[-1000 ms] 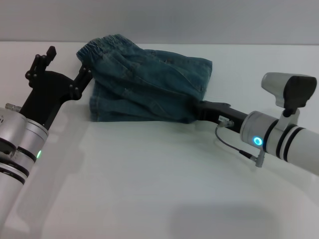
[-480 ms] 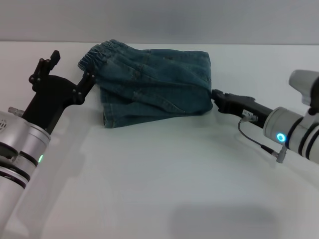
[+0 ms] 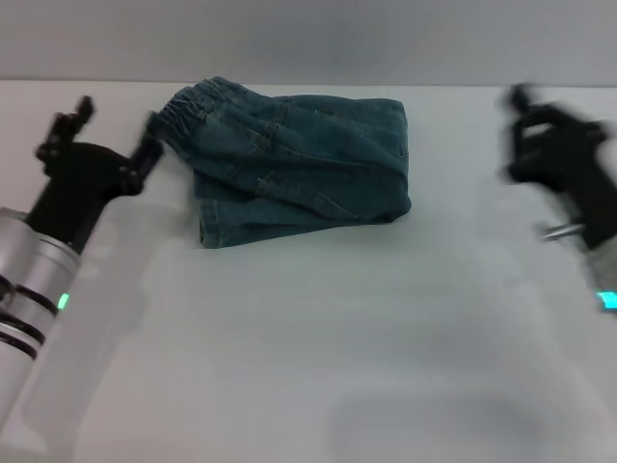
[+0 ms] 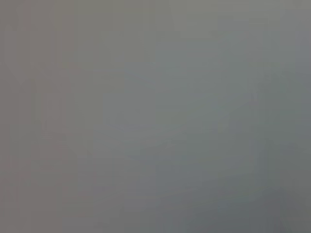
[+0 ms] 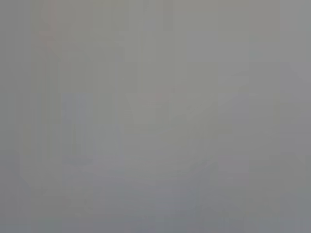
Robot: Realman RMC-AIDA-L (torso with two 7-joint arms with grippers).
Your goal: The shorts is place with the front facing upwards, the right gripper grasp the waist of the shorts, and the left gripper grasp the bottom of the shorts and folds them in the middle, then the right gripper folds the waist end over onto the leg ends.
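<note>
The blue-green denim shorts (image 3: 299, 164) lie folded in a compact stack at the back middle of the white table (image 3: 308, 357). Their gathered waist (image 3: 183, 104) sits on top at the stack's left end. The leg ends are under the folded layers and I cannot pick them out. My left gripper (image 3: 116, 128) is open just left of the waist, its nearer finger (image 3: 147, 152) close to the cloth but holding nothing. My right gripper (image 3: 549, 145) is a blurred black shape well right of the shorts, clear of them. Both wrist views show only plain grey.
The grey wall (image 3: 308, 39) runs behind the table's far edge, just beyond the shorts. White tabletop stretches in front of the shorts and between the two arms.
The right gripper has left the shorts' right edge and drawn away to the right and upward. The left gripper has shifted slightly left. The shorts have settled flat.
</note>
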